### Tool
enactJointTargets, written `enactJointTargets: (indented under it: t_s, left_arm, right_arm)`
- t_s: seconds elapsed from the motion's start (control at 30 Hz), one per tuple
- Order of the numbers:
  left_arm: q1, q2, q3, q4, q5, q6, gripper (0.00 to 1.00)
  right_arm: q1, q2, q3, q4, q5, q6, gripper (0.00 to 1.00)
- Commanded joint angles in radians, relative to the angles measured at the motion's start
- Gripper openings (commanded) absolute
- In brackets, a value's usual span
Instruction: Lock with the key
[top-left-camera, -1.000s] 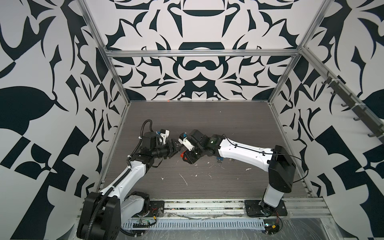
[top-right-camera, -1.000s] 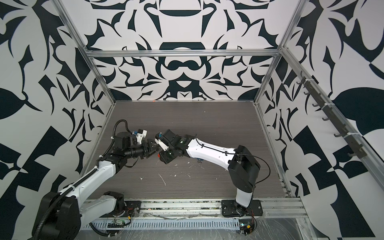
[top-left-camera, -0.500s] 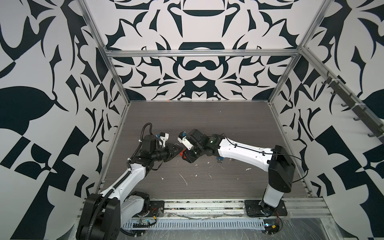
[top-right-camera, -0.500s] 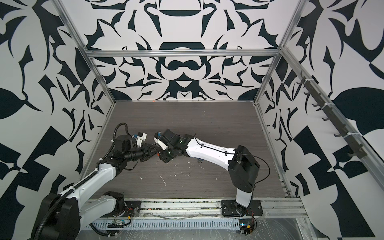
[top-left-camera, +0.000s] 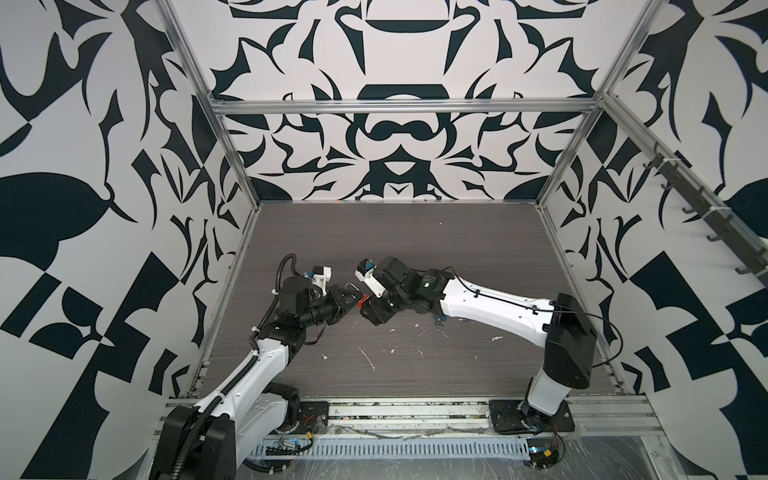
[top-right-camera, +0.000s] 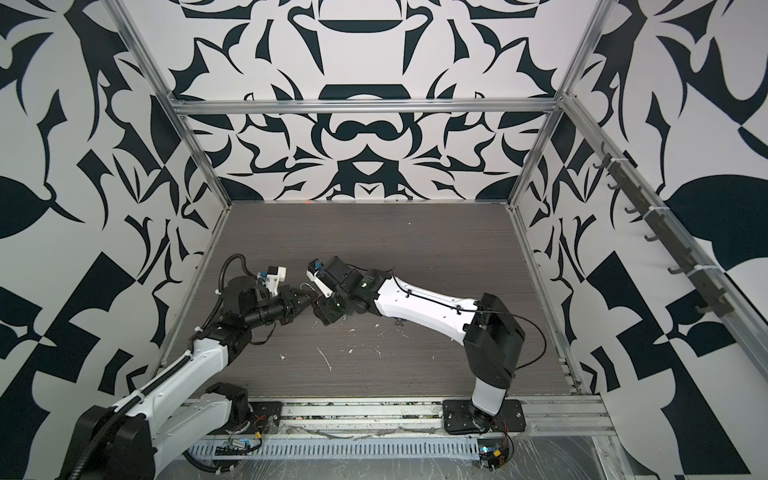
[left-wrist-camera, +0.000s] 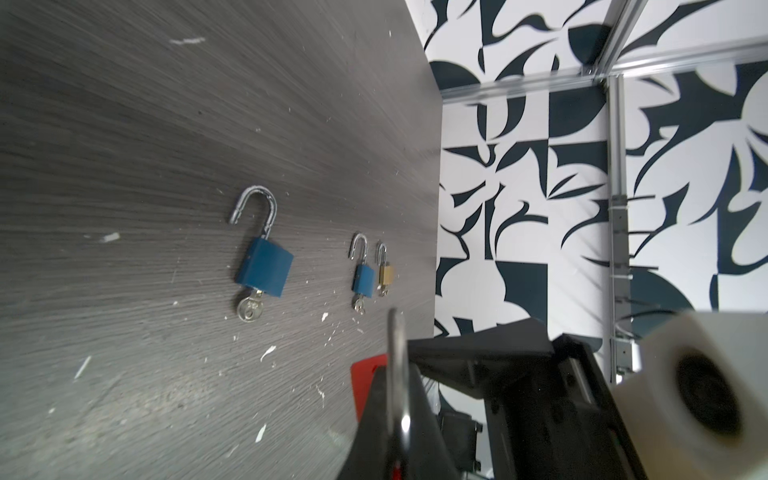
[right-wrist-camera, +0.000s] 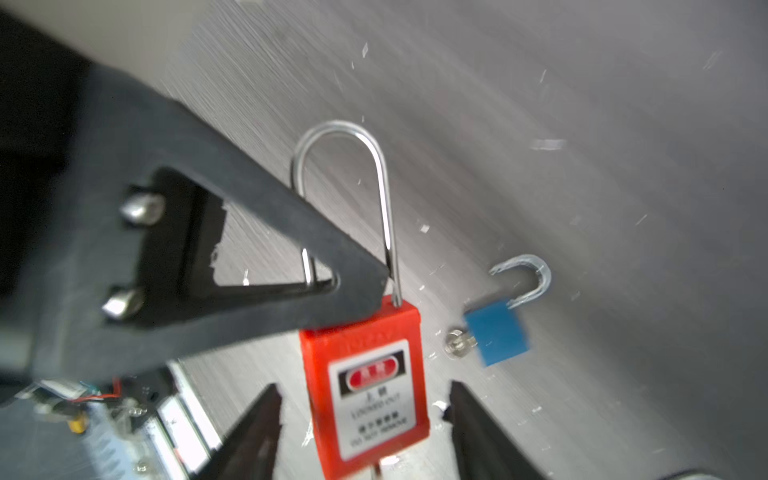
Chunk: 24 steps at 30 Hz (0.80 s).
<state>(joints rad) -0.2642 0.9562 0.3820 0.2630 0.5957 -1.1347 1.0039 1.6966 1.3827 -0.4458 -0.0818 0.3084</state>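
A red padlock (right-wrist-camera: 365, 386) with a white label and a long steel shackle (right-wrist-camera: 345, 137) hangs well above the table. My left gripper (left-wrist-camera: 397, 415) is shut on the shackle (left-wrist-camera: 397, 353), close to the red body (left-wrist-camera: 365, 378). My right gripper (right-wrist-camera: 361, 436) is open. Its fingers (right-wrist-camera: 249, 436) stand on either side of the body with a gap on each side. A glint of metal under the body may be the key; I cannot tell. In both top views the two grippers (top-left-camera: 349, 300) (top-left-camera: 370, 316) meet at the red padlock (top-left-camera: 364, 298) (top-right-camera: 319, 296), left of the table's middle.
A blue padlock (left-wrist-camera: 266, 266) lies on the table, shackle open, with a key (left-wrist-camera: 248, 309) in it. Farther off lie another blue padlock (left-wrist-camera: 363, 280) and a small brass padlock (left-wrist-camera: 385, 274). White scraps litter the dark wood table (top-left-camera: 415, 249), which patterned walls enclose.
My left gripper has shut on the red padlock's shackle. My right gripper has opened and let go of the padlock's body.
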Motion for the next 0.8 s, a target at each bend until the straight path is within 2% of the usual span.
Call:
enactJointTargets:
  t_s: [0.0,0.17,0.23,0.33,0.57,0.67,0.77]
  left_arm:
    - [-0.001,-0.051,-0.016,0.161,-0.139,-0.153,0.0]
    - [-0.003,-0.101,-0.103,0.402,-0.312,-0.345,0.0]
    - [-0.003,-0.111,-0.105,0.444,-0.342,-0.37,0.0]
    - [-0.003,-0.107,-0.094,0.499,-0.347,-0.349,0.0]
    - [-0.006,0.034,-0.099,0.752,-0.317,-0.387,0.0]
    - [-0.018,0.074,-0.103,0.804,-0.317,-0.397,0.0]
    - [-0.024,0.07,-0.096,0.799,-0.323,-0.379,0.0]
  right_arm:
    - [-0.043,-0.164,-0.073,0.146,0.013,0.089,0.78]
    - [-0.237,-0.342,-0.364,0.527,-0.214,0.444,0.79]
    - [-0.319,-0.363,-0.494,0.769,-0.318,0.65,0.76]
    - [-0.365,-0.313,-0.563,1.033,-0.419,0.869,0.72]
    - [-0.309,-0.174,-0.545,1.326,-0.443,1.076,0.72]
    - [-0.287,-0.132,-0.532,1.395,-0.433,1.117,0.72]
    - [-0.269,-0.12,-0.509,1.367,-0.434,1.094,0.72]
